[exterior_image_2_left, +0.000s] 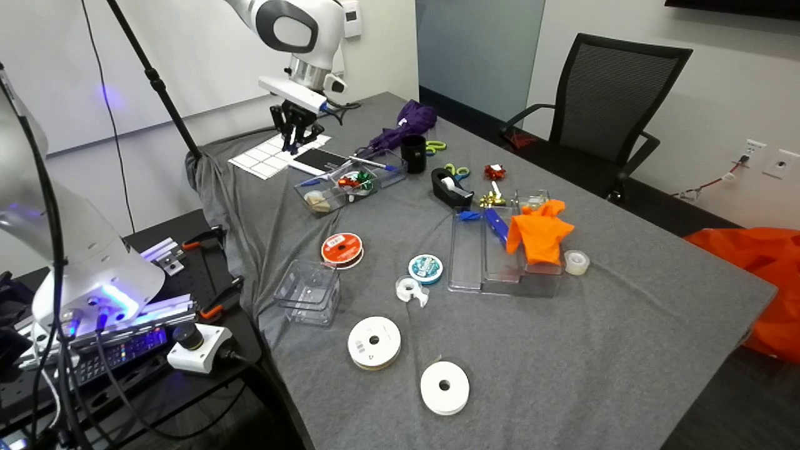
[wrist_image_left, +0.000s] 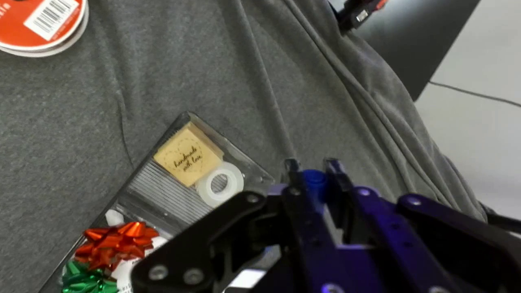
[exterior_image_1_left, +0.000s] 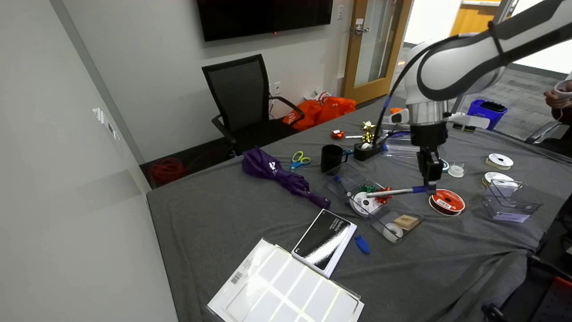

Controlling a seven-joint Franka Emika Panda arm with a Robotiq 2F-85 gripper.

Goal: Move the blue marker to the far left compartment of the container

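My gripper (exterior_image_1_left: pixel 430 185) is shut on the blue end of a marker (exterior_image_1_left: pixel 391 192) with a silver-white barrel, held roughly level above the table. In the wrist view the marker's blue end (wrist_image_left: pixel 314 183) sits between the fingertips (wrist_image_left: pixel 312 165); its barrel is mostly hidden. In an exterior view the gripper (exterior_image_2_left: pixel 297 140) is in the air at the back left. No white ribbed tray shows. There are two clear divided trays: one with long compartments (exterior_image_2_left: pixel 465 275), and one with bows and tape (exterior_image_2_left: pixel 331 206). I cannot tell which is the container.
A second blue-ended marker (exterior_image_2_left: pixel 373 163) lies at the bow tray. An orange cloth (exterior_image_2_left: pixel 540 234) and a blue item (exterior_image_2_left: pixel 495 225) are in the long tray. A black mug (exterior_image_2_left: pixel 412 154), tape dispenser (exterior_image_2_left: pixel 451 189), red spool (exterior_image_2_left: pixel 342 247) and clear bin (exterior_image_2_left: pixel 307 294) stand around.
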